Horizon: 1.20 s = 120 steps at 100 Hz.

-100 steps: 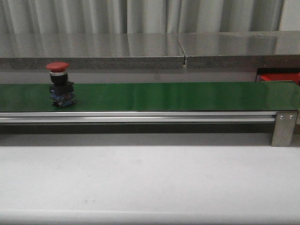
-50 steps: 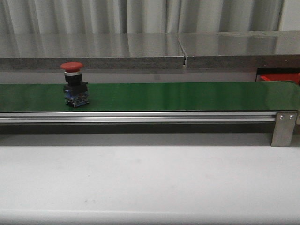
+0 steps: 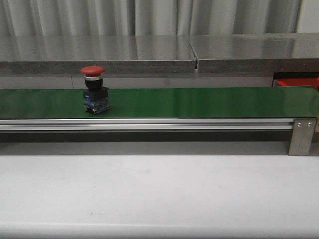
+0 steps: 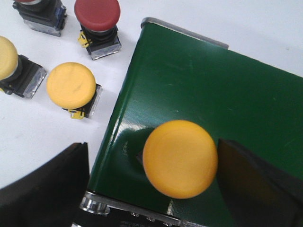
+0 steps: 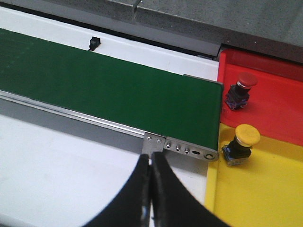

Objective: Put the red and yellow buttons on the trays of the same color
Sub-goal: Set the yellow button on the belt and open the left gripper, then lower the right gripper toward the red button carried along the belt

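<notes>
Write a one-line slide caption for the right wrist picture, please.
Closed right gripper waits near the green conveyor's end, beside one red button and one yellow button on matching trays.

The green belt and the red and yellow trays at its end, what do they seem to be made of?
The green belt looks like smooth rubbery plastic; its sheen reflects light. The red tray and yellow tray look like moulded plastic, uniformly coloured and matte, though painted metal can't be ruled out.

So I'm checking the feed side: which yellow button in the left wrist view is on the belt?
The large yellow button between the left gripper's fingers sits on the green belt; the other two yellow ones rest on the white table.
</notes>
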Available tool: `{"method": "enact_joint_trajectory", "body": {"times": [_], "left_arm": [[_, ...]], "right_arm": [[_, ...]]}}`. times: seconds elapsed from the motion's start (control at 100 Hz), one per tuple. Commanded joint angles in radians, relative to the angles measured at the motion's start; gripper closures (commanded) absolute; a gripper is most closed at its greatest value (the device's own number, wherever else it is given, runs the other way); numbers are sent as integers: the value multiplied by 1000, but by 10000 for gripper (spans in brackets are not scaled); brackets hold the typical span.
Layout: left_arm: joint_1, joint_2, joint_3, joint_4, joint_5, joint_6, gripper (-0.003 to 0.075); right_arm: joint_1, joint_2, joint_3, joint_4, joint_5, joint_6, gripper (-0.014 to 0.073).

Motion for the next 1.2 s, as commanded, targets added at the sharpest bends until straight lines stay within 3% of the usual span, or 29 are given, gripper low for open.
{"method": "enact_joint_trajectory", "body": {"times": [0.0, 0.27, 0.37, 0.44, 0.65, 1.19], "left_arm": [[-8, -51, -27, -36, -36, 2, 163], [-8, -136, -27, -143, -36, 94, 170], [-12, -182, -27, -145, -26, 113, 216], [-20, -215, -27, -145, -19, 115, 311], [-105, -309, 3, -145, -10, 152, 744], [-352, -569, 230, -82, -36, 157, 741]], "right_arm": [[-1, 1, -26, 12, -75, -4, 668], [-1, 1, -26, 12, -75, -4, 668], [-1, 1, -26, 12, -75, -4, 668], [-1, 1, -26, 12, -75, -4, 668], [-1, 1, -26, 12, -75, -4, 668], [-1, 1, -26, 12, -75, -4, 668]]}}
